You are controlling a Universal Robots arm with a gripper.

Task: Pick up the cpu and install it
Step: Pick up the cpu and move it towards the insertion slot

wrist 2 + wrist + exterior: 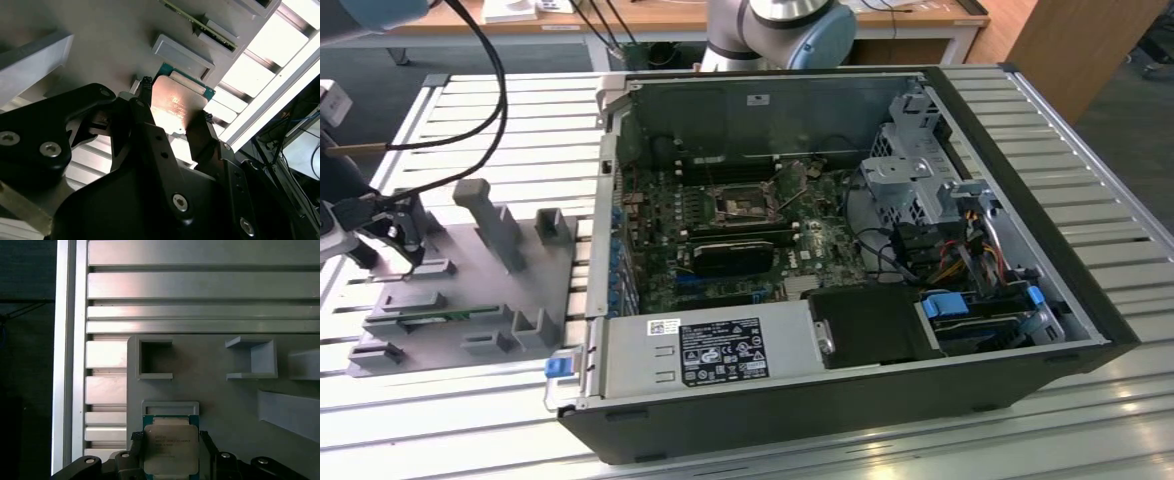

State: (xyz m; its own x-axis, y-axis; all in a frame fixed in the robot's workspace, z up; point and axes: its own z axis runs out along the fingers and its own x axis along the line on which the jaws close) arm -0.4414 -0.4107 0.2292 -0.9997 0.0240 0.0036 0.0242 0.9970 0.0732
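Observation:
The cpu (170, 449), a flat square chip with a shiny metal top and green rim, sits between my gripper's (170, 438) two black fingers. The fingers press against its opposite edges, one finger (145, 92) on one side and the other on the far side. The chip (177, 102) hangs just over a shallow grey pocket (170, 407) of the holder plate. In the exterior view my gripper (394, 250) is at the exterior view's left, above the grey holder plate (467, 300). The open socket (744, 205) lies on the motherboard inside the case.
The open computer case (854, 250) takes up the middle, with a black heatsink (734, 255), a power supply (707, 350) and a drive cage (914, 160). Upright grey blocks (487, 215) stand on the holder plate. Cables (480, 80) hang near my arm. The slatted metal table (1121, 200) surrounds everything.

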